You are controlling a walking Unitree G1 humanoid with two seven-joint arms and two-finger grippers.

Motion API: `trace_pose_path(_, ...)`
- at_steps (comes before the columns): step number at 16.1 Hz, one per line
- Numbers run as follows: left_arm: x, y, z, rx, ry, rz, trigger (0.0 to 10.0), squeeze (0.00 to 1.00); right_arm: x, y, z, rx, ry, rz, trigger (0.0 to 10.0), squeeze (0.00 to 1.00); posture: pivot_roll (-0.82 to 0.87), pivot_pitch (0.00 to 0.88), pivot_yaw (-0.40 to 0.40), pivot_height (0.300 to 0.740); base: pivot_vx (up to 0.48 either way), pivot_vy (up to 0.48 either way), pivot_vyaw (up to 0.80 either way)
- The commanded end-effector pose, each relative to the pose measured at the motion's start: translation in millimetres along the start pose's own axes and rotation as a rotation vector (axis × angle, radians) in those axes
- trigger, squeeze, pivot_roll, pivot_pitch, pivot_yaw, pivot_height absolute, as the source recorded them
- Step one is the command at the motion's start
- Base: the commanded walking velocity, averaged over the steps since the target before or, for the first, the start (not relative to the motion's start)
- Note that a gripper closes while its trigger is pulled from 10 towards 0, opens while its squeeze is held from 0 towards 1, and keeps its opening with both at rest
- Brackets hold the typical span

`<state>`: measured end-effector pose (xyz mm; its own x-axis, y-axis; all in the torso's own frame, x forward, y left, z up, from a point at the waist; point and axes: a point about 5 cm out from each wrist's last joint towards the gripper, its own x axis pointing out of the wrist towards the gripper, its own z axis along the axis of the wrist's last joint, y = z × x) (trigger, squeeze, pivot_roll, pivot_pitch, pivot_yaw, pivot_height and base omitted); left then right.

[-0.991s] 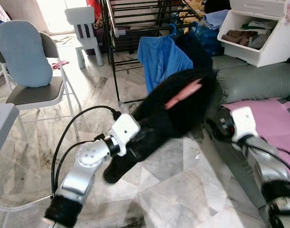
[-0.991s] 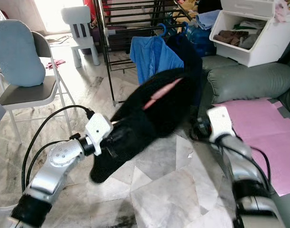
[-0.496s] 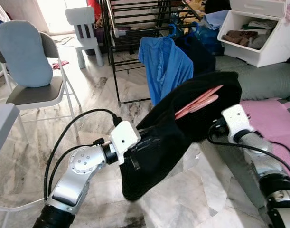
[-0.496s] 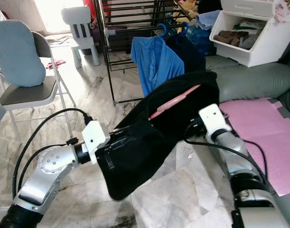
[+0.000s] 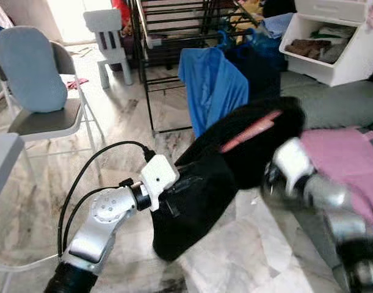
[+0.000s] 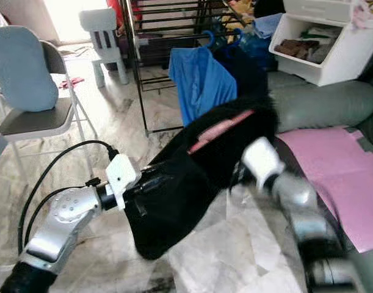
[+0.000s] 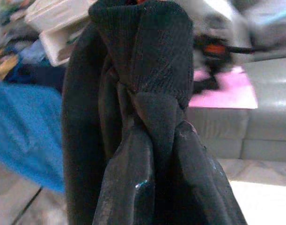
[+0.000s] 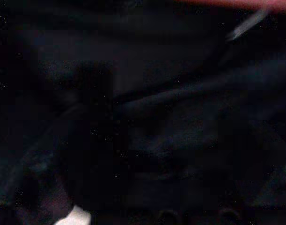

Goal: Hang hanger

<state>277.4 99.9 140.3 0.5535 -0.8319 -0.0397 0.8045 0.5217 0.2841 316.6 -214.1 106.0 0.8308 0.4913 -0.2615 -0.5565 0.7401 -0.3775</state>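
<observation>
The pink hanger (image 5: 250, 130) sits inside a black garment (image 5: 204, 183), held up between both arms in front of the drying rack (image 5: 174, 36). The cloth is soft and floppy; the hanger is stiff and light, so the hook is likely the best place to grip. The left end effector (image 7: 152, 154) is pinching a fold of the garment. The right end effector (image 5: 278, 174) is blurred against the cloth; I cannot tell its state.
</observation>
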Motion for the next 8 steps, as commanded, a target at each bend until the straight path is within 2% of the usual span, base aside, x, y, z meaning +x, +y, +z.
trace_pose_path(1,1.0,8.3,7.1,0.026,-0.028,0.033,0.0,0.00,-4.0,-6.7,7.3,-0.021,-0.014,-0.019,10.0,0.00,-0.08,0.000,-0.016,0.740,0.000,0.000,0.00)
trace_pose_path(2,0.1,8.4,5.5,0.020,-0.026,0.032,0.0,0.00,-9.8,-10.6,7.1,-0.011,-0.047,-0.129,10.0,0.00,-0.09,0.000,-0.016,0.740,0.000,0.000,0.00)
trace_pose_path(4,-3.1,8.3,5.9,0.010,-0.033,0.023,0.0,0.00,-22.7,-31.2,9.0,-0.007,-0.101,-0.418,10.0,0.00,-0.09,0.000,-0.012,0.740,0.000,0.000,0.00)
trace_pose_path(5,-5.9,8.8,5.4,0.008,-0.032,0.019,0.0,0.00,-30.1,-37.1,8.4,0.006,-0.102,-0.486,10.0,0.00,-0.09,0.000,-0.009,0.740,0.000,0.000,0.00)
trace_pose_path(8,-9.5,5.5,7.3,-0.002,-0.045,-0.034,0.0,0.00,-27.6,-39.2,-0.6,0.001,-0.059,-0.456,10.0,0.00,-0.09,0.000,-0.004,0.740,0.000,0.000,0.00)
